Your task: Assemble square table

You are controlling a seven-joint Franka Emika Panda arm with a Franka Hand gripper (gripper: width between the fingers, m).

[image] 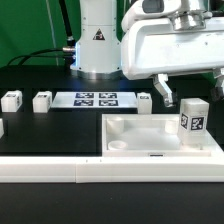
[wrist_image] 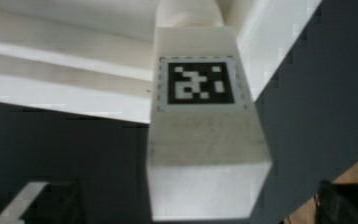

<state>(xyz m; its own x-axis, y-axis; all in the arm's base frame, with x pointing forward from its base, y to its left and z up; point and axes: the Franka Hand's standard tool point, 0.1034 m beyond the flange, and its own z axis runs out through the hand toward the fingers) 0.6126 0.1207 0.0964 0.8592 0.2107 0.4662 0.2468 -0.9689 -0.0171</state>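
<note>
The white square table top [image: 140,137] lies with its rim up at the exterior view's right. One white tagged leg [image: 192,116] stands upright in its right corner. My gripper [image: 190,90] hangs right above this leg, jaws open, one finger on each side. In the wrist view the leg [wrist_image: 208,120] runs down the middle with its tag facing the camera. The dark fingers [wrist_image: 28,203] stand apart from the leg on both sides and do not touch it. The table top [wrist_image: 60,70] shows behind it. Three more legs [image: 11,100], [image: 42,100], [image: 144,100] lie on the black table.
The marker board [image: 97,98] lies flat at the back middle. A long white rail [image: 90,172] runs along the front edge. The robot base [image: 97,45] stands behind the marker board. A further white block [image: 2,128] shows at the left edge.
</note>
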